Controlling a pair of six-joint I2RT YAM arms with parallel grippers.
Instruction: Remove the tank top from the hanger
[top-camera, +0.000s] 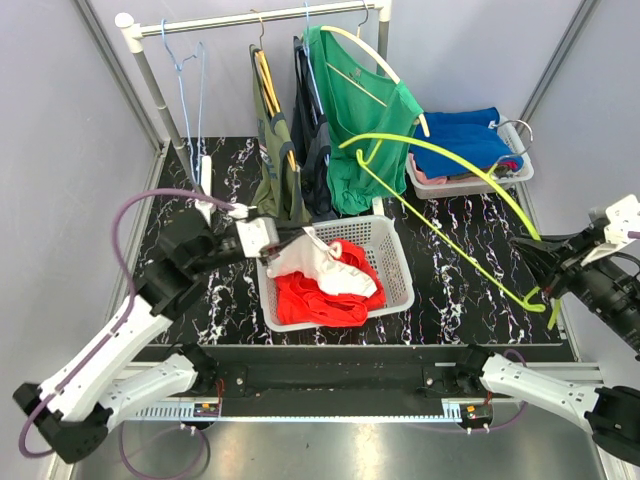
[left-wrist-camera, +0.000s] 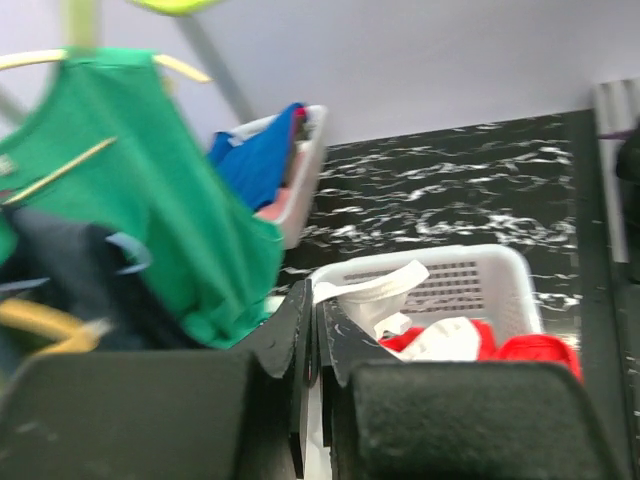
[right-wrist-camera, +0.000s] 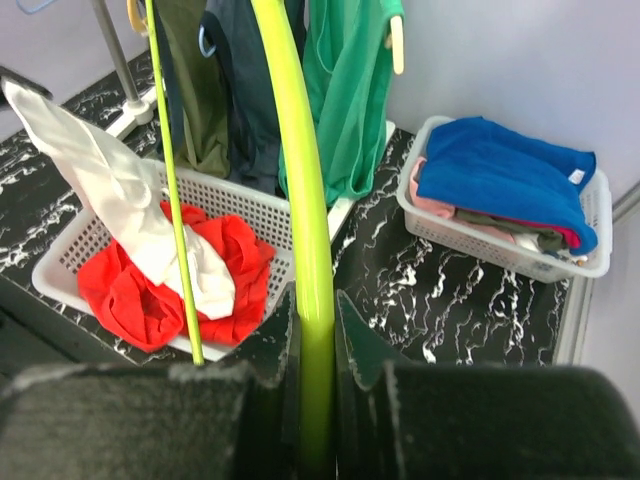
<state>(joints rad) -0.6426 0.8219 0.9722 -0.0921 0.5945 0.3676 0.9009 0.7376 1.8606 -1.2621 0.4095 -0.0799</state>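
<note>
Over at the left jaws, a corner of the white tank top (top-camera: 322, 262) is pinched, the jaws all but fully closed. The rest is draped below them into the basket (top-camera: 398, 275), over red clothes (top-camera: 320, 302). The lime hanger (right-wrist-camera: 300, 200) is clamped tight between the right jaws.

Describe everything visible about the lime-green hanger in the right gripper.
The lime-green hanger is bare, no garment on it. It looks like glossy plastic: a thick curved arm and a thin straight bar. The right gripper has its jaws shut on the thick arm, holding it in the air, slanting up towards the hanging green top. Its far end overlaps that top; whether they touch cannot be told.
</note>
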